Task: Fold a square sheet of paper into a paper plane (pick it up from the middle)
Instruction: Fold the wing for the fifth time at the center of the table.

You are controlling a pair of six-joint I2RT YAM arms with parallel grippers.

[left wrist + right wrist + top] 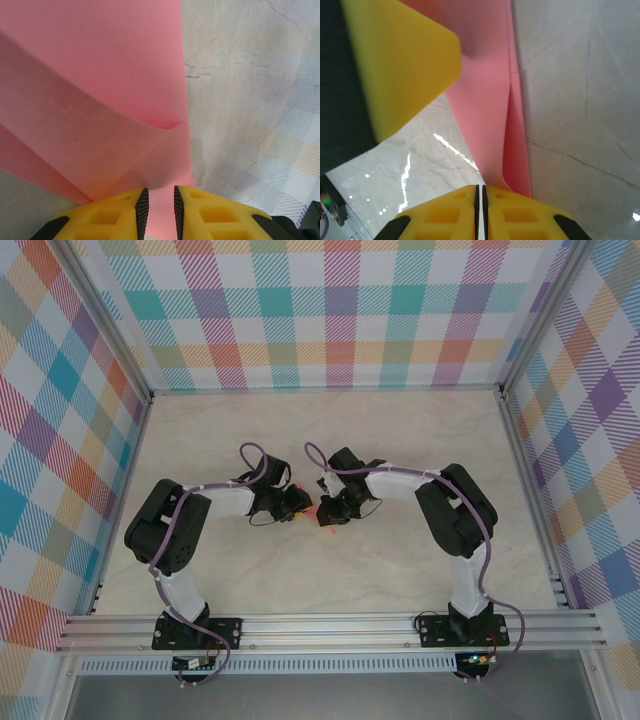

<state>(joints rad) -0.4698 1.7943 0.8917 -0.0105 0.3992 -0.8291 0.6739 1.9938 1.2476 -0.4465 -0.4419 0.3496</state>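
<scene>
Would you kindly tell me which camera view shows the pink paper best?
The left wrist view: the paper spreads broadly there, its curled fold plain. The right wrist view gives a narrow creased strip; the top view, a tiny pink speck.

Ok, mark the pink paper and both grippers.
pink paper (100, 75), left wrist view, flat upper panel.
left gripper (158, 200), left wrist view, midway between its fingertips.
right gripper (480, 194), right wrist view, midway between its fingertips.

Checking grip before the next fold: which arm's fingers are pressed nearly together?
The right fingers: only a hairline slit separates them, whereas the left fingers stand apart with pink paper showing in the gap.
</scene>
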